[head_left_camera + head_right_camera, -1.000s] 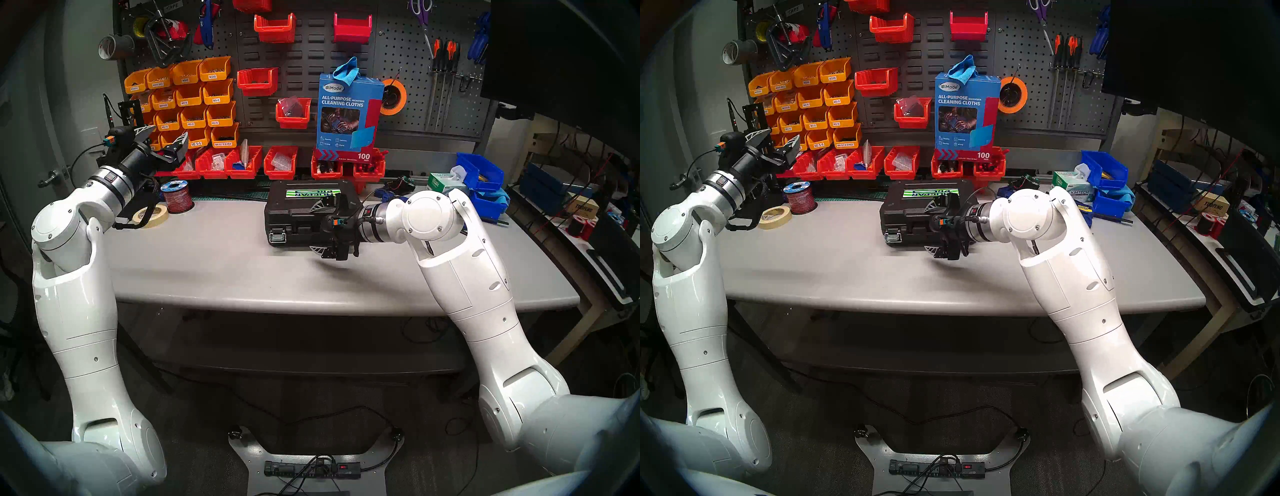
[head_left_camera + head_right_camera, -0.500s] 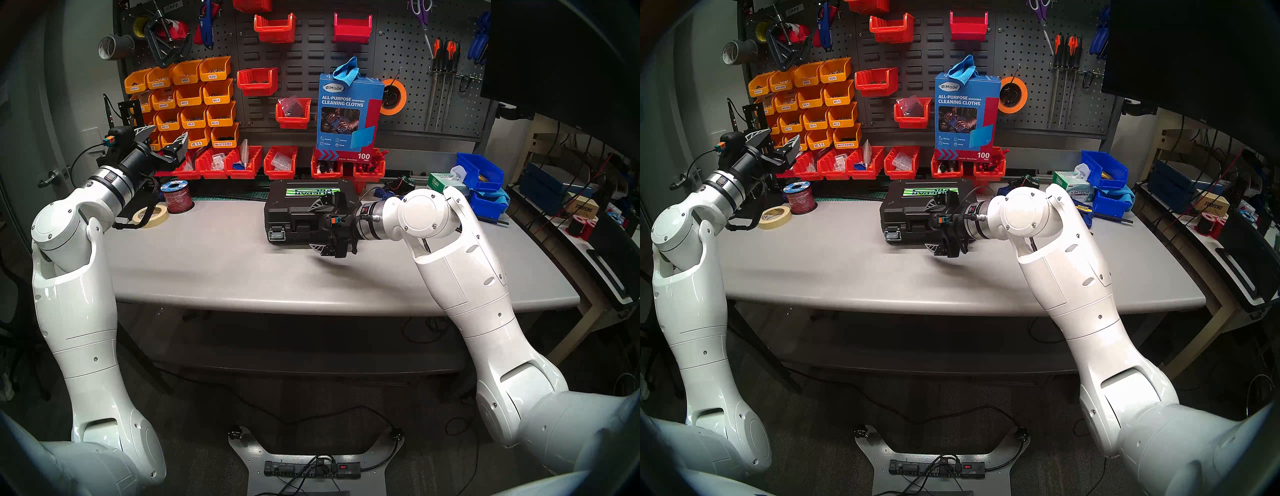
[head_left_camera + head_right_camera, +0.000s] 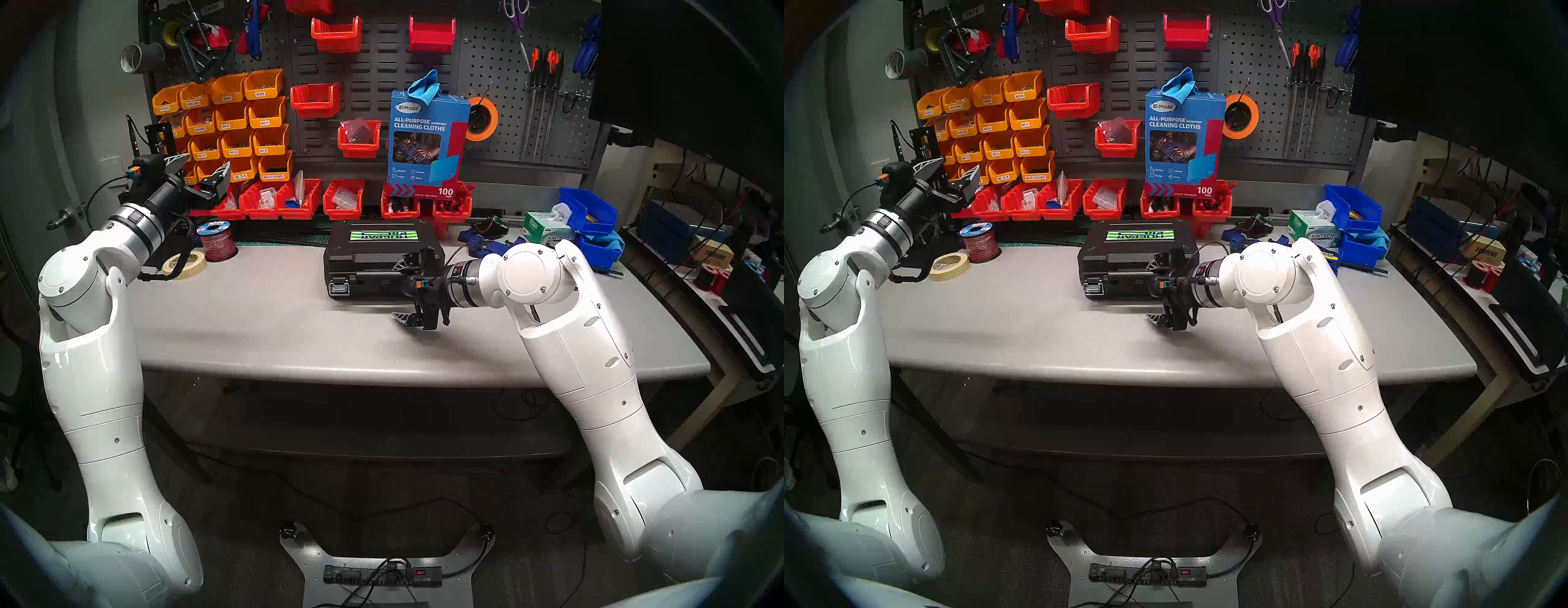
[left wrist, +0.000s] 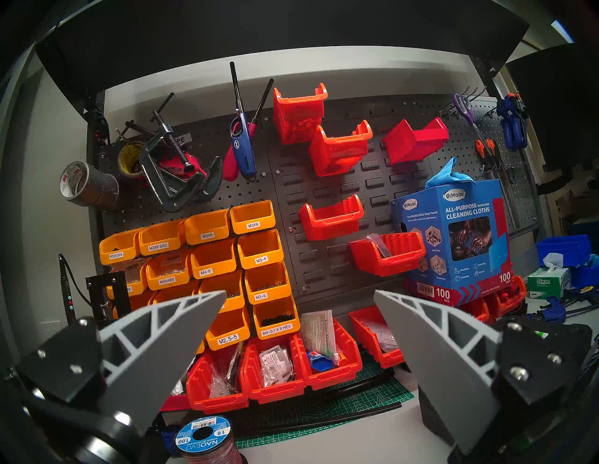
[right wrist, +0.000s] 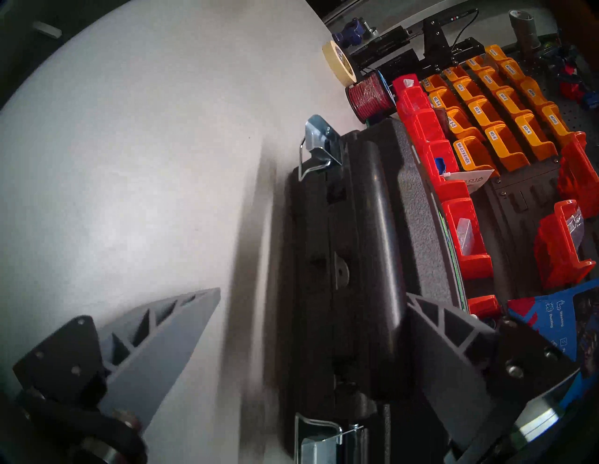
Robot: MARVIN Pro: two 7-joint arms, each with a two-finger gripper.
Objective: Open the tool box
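The black tool box lies flat and shut at the back middle of the grey table, green-and-white label up. One silver latch shows on its front left. My right gripper is open at the box's front right. One finger is over the lid and the other is over the table in front. In the right wrist view the box runs between the fingers of the right gripper, with the far latch and the near latch. My left gripper is open and empty, raised at the far left.
A masking tape roll and a red wire spool sit at the back left. Red bins and a blue cleaning-cloth box stand behind the tool box. Blue clamps, a tissue box and blue bins crowd the back right.
My right gripper has moved slightly to the right and down, uncovering the whole label. The box and my left arm have not moved.
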